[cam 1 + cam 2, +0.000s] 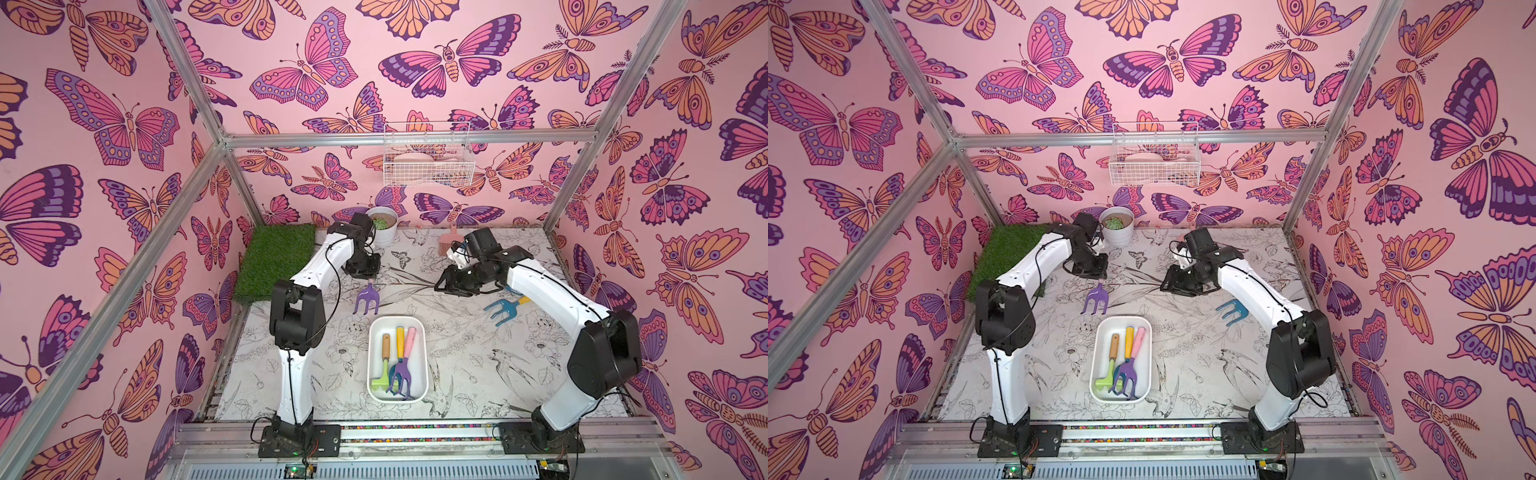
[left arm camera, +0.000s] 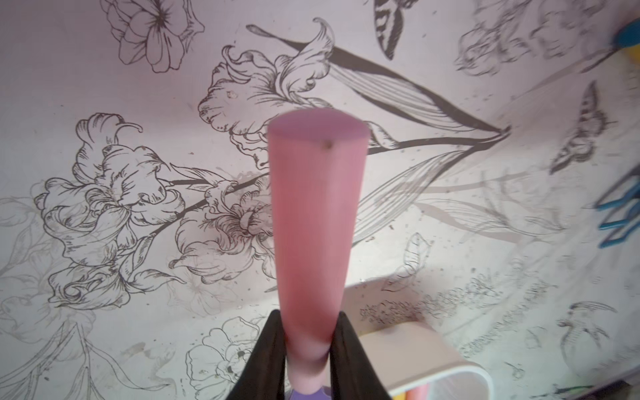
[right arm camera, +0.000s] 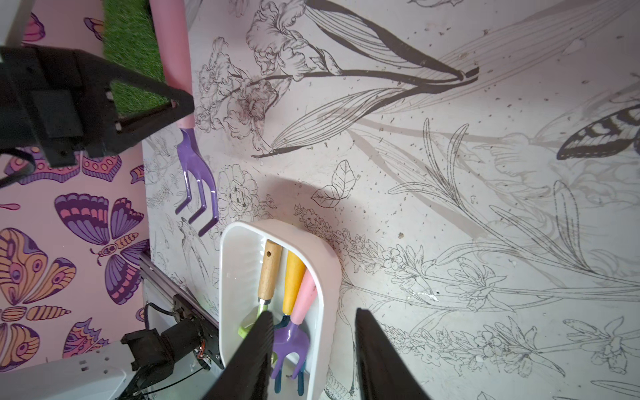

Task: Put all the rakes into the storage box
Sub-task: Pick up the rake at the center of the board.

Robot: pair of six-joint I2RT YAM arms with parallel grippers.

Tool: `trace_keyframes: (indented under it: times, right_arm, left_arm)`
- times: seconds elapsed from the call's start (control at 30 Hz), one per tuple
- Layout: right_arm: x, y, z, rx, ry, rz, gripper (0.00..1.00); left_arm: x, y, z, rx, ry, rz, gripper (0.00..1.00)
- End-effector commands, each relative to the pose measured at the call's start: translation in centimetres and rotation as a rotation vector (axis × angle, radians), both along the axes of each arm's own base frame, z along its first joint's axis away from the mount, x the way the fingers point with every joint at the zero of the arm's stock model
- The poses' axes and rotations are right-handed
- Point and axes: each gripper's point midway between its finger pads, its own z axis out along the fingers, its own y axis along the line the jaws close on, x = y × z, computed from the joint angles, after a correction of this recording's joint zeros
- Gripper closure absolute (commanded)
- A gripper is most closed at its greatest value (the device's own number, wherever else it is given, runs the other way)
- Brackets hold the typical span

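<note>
In both top views the storage box [image 1: 425, 361] is sitting on the near middle of the tabletop [image 1: 465, 374], between the two arms. It is holding three tools side by side, handles pointing far. A green rake [image 1: 380, 379] with a wooden handle is lying on the left, a yellow-handled tool [image 1: 400, 341] in the middle and a stowed purple rake [image 1: 403, 372] on the right. The rake [image 1: 366, 300], purple with a pink handle, is being held by the left gripper [image 1: 368, 277] just beyond the box's far left corner, outside it. The right gripper [image 1: 441, 286] is hovering further right, near a blue rake [image 1: 500, 309] lying on the tabletop. At the far edge a plant pot [image 1: 384, 241] is holding a green succulent [image 1: 379, 224]. On the wall a wire basket [image 1: 428, 176] is carrying pale items I cannot make out.

The left wrist view is showing the left gripper [image 2: 308, 332] clamping the rake's pink handle near its purple neck.

The right wrist view is showing the right gripper [image 3: 313, 311] standing open, with nothing between its fingers. The rake's tines are pointing down beside the box; whether they are touching the tabletop I cannot tell.
</note>
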Motion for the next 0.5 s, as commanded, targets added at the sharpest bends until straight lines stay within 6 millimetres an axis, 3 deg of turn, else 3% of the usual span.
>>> trace_keyframes:
  times: [0.0,0.27,0.47]
  right_arm:
    - [0.3,1.2,2.6,0.096,-0.024,-0.019,0.57]
    - [-0.7,5.0,5.4,0.222,-0.032,0.026,0.56]
    - [-2.7,7.8,6.0,0.258,-0.029,0.090,0.55]
  left_arm:
    - [-1.9,-0.7,2.2,-0.093,0.048,0.067,1.00]
    - [-4.1,-3.5,5.4,-0.186,0.059,0.120,1.00]
    - [-5.4,-6.1,7.2,-0.249,0.057,0.123,1.00]
